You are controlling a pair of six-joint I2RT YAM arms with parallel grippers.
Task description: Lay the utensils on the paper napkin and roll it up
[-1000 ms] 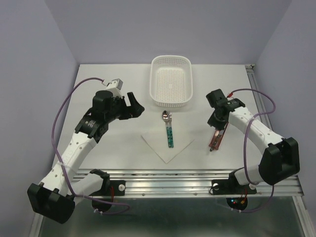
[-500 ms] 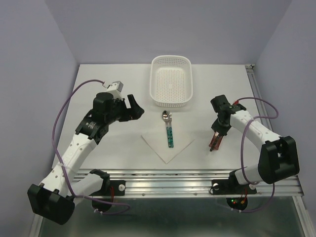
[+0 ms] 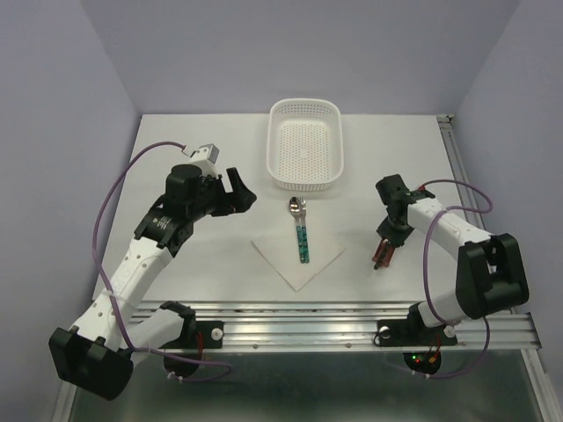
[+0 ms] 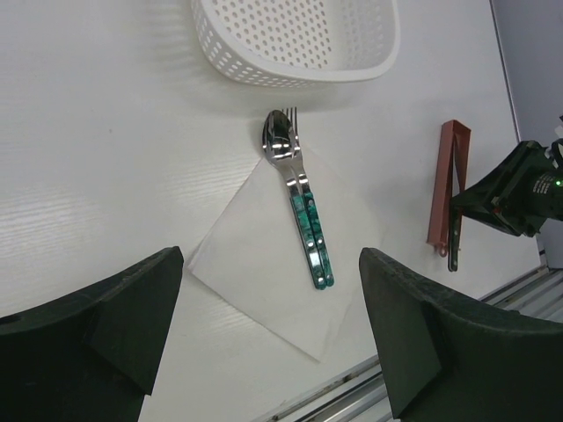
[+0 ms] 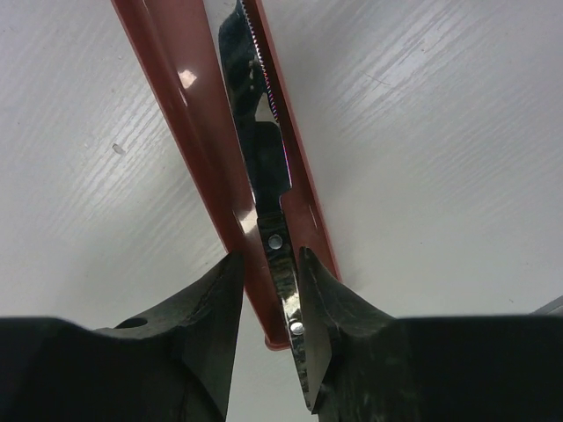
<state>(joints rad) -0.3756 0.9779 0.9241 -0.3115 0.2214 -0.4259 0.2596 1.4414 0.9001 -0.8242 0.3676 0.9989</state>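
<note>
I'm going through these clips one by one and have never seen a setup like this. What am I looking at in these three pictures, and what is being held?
These are two robot arms bolted to the near edge of a white table. The wide picture comes from a fixed camera above and behind them. The other two come from a small camera on each wrist, so the dark shapes along their bottom edges are that arm's own fingers.

On the table are a white basket and a paper napkin. A green-handled spoon lies on the napkin, with fork prongs showing beside its bowl.

The left hand hangs open and holds nothing. The right hand is part open around the handle of a knife lying in a red holder, to the right of the napkin.
</note>
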